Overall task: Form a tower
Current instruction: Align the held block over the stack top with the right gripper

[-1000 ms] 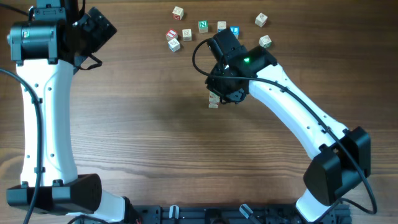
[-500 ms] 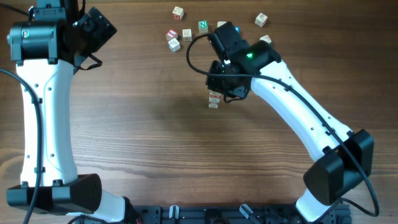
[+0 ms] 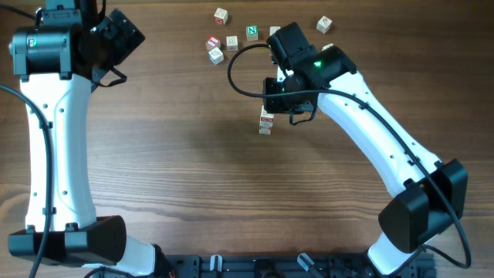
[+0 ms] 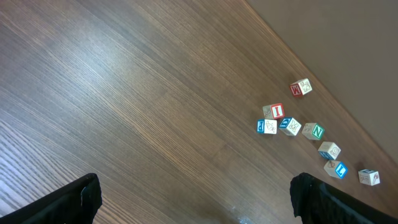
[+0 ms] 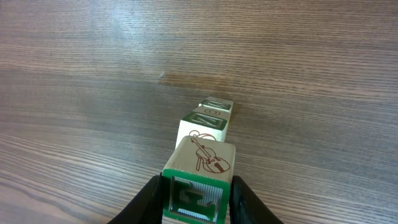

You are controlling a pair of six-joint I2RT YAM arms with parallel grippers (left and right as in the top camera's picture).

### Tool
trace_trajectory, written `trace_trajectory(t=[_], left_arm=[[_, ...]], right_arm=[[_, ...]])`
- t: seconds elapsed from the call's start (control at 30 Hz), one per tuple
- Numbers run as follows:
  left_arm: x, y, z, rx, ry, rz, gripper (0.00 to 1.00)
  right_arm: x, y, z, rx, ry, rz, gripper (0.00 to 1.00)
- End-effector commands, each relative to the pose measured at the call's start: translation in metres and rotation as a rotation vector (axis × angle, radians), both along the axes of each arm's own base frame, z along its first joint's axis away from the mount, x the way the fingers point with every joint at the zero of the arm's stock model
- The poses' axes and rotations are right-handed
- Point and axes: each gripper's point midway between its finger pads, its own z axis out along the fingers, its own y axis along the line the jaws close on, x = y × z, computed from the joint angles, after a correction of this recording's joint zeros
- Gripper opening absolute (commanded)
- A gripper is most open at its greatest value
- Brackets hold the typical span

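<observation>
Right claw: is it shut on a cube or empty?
Shut on a cube. The right claw has its fingers pressed against both sides of the green-faced cube, above the tower.

The tower is standing in the middle of the worktop; loose cubes are lying behind it, far side.

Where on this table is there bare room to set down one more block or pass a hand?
Wide bare wood lies between the left arm and the tower. Crowded: the loose cubes at the far edge, and the right gripper, shut on the green cube by the tower.
</observation>
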Motion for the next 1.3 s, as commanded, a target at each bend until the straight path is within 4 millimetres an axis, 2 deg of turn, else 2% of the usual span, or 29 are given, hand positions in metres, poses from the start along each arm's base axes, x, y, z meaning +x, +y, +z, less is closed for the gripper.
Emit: trace_trajectory(t=[0.0, 0.43, 0.67, 1.27], left_arm=[[0.0, 0.004, 0.001, 0.012, -0.003, 0.003, 1.0], [0.0, 0.004, 0.001, 0.012, -0.003, 0.003, 1.0], [0.0, 0.004, 0.001, 0.012, -0.003, 0.003, 1.0], [0.0, 0.004, 0.001, 0.012, -0.003, 0.003, 1.0]], right_arm=[[0.002, 0.005, -0.004, 0.007, 0.008, 0.026, 0.2], [0.001, 0.005, -0.007, 0.015, 0.035, -0.026, 0.2], [-0.002, 0.013, -0.024, 0.035, 0.102, -0.023, 0.2], [0.0, 0.015, -0.014, 0.046, 0.091, -0.039, 0.19]])
